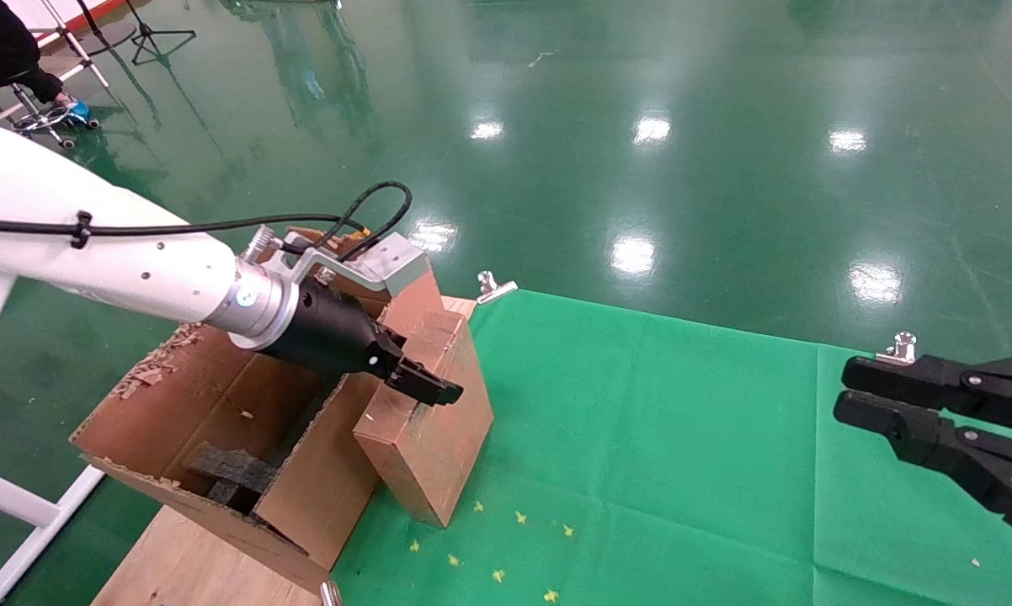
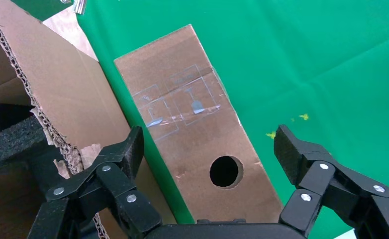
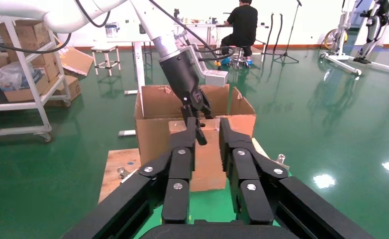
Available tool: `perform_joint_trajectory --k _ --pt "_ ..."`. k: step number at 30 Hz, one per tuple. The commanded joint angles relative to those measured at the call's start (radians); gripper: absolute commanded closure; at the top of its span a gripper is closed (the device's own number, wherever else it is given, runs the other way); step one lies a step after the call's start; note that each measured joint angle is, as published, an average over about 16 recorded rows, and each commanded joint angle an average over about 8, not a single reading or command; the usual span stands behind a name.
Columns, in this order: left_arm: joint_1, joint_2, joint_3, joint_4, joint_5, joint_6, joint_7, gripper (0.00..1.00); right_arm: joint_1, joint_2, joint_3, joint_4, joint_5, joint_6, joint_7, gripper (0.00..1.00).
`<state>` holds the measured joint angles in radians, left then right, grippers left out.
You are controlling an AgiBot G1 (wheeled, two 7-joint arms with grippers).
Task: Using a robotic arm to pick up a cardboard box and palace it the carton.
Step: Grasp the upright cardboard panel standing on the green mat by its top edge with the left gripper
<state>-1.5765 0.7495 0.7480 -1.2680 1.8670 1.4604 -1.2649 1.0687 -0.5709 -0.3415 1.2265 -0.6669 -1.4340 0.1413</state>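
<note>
The cardboard box [image 1: 439, 446] is small, brown and closed, with a round hole [image 2: 226, 172] in its top face. It stands on the green cloth beside the carton [image 1: 220, 404]. The carton is large, with torn flaps and black foam [image 1: 232, 471] inside. The white left arm [image 1: 135, 269] reaches over the carton. My left gripper [image 1: 422, 383] is open just above the box [image 2: 197, 124], one finger on each side [image 2: 128, 149]. My right gripper [image 1: 843, 391] is nearly closed and empty, parked at the far right, facing the box [image 3: 207, 164] and the carton [image 3: 152, 134].
The green cloth [image 1: 683, 438] covers the table, held by metal clips [image 1: 496, 286] [image 1: 902, 345], with small yellow bits [image 1: 498, 539] near the box. A wooden board [image 1: 186, 555] lies under the carton. A seated person [image 3: 242, 25] and shelves [image 3: 18, 74] are far behind.
</note>
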Motion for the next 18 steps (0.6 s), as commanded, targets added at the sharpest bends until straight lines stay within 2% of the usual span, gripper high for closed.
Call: perform_joint_trajectory --k 1,18 --pt "0.0 0.0 0.0 0.0 -0.001 0.001 0.0 1.0 0.0 0.0 0.0 0.0 0.0 0.0 0.0 0.0" --pt "-0.003 0.0 -0.002 0.001 -0.003 0.004 -0.001 1.0 0.0 0.0 0.0 0.0 0.0 0.0 0.0 0.0"
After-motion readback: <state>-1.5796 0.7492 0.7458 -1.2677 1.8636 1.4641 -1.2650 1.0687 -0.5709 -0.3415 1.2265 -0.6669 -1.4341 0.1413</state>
